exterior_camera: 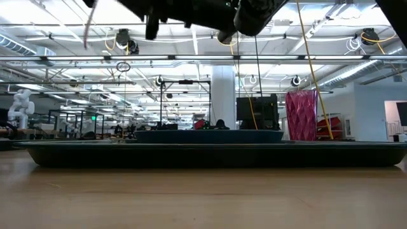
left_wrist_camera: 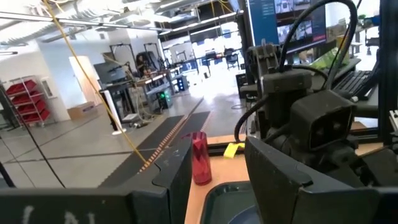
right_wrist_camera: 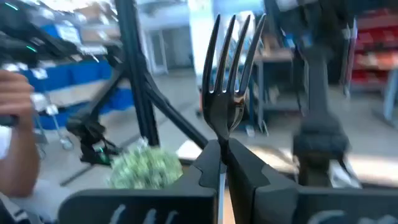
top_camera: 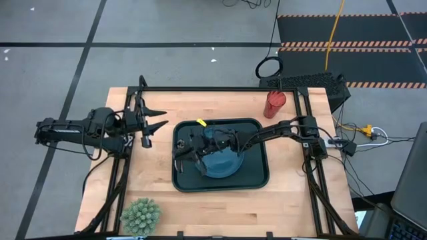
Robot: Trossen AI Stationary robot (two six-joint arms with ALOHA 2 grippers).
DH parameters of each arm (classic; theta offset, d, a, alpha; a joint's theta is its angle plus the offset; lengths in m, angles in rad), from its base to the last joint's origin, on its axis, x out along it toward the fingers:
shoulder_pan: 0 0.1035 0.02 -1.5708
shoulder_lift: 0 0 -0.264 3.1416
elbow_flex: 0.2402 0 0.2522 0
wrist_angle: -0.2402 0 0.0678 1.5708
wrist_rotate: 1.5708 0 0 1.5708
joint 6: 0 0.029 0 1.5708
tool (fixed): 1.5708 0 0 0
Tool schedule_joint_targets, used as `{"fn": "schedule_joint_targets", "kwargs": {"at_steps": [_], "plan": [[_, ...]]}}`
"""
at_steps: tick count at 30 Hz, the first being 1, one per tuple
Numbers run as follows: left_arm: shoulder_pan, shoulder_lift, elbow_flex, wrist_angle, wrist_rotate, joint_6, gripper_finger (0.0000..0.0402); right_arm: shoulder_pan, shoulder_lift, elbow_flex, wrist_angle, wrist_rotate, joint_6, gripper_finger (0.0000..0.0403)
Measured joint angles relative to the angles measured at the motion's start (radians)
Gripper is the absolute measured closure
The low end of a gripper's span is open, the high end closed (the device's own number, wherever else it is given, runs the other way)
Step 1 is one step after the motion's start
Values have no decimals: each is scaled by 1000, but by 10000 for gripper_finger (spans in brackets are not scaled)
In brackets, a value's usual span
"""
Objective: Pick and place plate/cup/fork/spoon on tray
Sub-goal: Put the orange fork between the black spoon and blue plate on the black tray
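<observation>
- The right gripper pinches a fork between its pressed fingers; the tines stand up and away from the fingers, so the long axis of the fork runs straight out of the grip.
- In the high view the right gripper hangs over the left part of the tray, just beside the plate, which already lies on the tray.
- The handle of the fork is hidden inside the fingers, so I cannot tell its colour; the tines look dark against the light.
- The low view shows the arm well above the tray, so I judge that the fork must go down, onto the free strip of tray left of the plate.
- The cup stands on the table near the far right corner, apart from the tray; the right arm is nearer to it.
- The left gripper waits over the table left of the tray, its fingers spread.
- I do not see the spoon clearly; a small yellow thing shows above the far rim of the tray.
</observation>
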Motion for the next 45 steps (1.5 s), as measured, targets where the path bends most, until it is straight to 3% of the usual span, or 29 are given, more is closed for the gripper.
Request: {"fn": "schedule_joint_targets", "kwargs": {"at_steps": [5, 14, 21, 30, 36, 45], "plan": [[0, 0, 0, -6, 0, 7, 250, -1, 5, 0, -60, 31, -2, 402], [0, -10, 0, -9, -1, 18, 250, 11, 4, 4, -371, 461, 88, 402], [0, -52, 0, -13, -1, 34, 250, 65, 4, 140, -646, 699, 214, 403], [0, -82, 0, -14, -1, 44, 250, 91, 15, 294, -752, 767, 274, 403], [0, -104, 2, -13, -1, 53, 250, 101, 120, 429, -789, 759, 267, 403], [0, -118, 2, -41, -2, 63, 250, 83, 239, 641, -1033, 732, 364, 403]]}}
